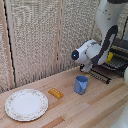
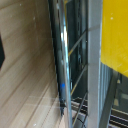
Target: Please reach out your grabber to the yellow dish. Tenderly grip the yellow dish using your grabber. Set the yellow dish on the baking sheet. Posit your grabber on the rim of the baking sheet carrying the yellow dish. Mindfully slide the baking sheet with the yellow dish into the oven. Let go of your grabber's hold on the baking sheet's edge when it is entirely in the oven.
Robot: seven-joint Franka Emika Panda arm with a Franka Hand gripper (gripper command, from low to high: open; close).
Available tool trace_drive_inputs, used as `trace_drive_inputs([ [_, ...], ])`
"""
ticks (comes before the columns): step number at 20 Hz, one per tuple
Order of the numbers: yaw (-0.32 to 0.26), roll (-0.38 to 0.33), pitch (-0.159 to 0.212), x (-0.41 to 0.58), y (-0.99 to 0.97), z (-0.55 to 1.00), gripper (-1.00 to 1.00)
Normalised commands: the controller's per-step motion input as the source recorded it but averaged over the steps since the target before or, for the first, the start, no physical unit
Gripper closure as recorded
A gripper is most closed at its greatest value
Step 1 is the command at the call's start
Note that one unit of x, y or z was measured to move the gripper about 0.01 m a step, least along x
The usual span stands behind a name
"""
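Note:
The yellow dish (image 1: 110, 56) sits on the baking sheet (image 1: 102, 74), whose dark bars stick out of the oven (image 1: 120, 52) at the exterior view's right. My grabber (image 1: 88, 67) is at the sheet's front rim, hanging from the white-and-grey arm. In the wrist view the yellow dish (image 2: 115, 40) fills one side and the baking sheet (image 2: 75, 55) runs across the middle. One blue glint shows on the shiny rim bar. The grabber is open at the rim.
A blue cup (image 1: 81, 84) stands on the wooden table (image 1: 100, 107) just in front of the sheet. An orange-yellow block (image 1: 55, 93) and a large white patterned plate (image 1: 26, 104) lie toward the exterior view's left. A slatted screen (image 1: 40, 35) backs the table.

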Motion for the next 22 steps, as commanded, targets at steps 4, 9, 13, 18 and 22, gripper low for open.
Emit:
trace_drive_inputs([
  [4,-0.032,0.000,0.000,0.002,-0.10,0.00,1.00],
  [9,-0.013,0.000,-0.025,0.022,-0.07,0.00,1.00],
  [13,-0.018,0.000,-0.015,0.014,-0.18,0.00,1.00],
  [18,-0.054,0.157,0.009,0.051,-0.40,0.45,1.00],
  [22,-0.022,0.226,0.041,0.089,-0.42,0.53,1.00],
])
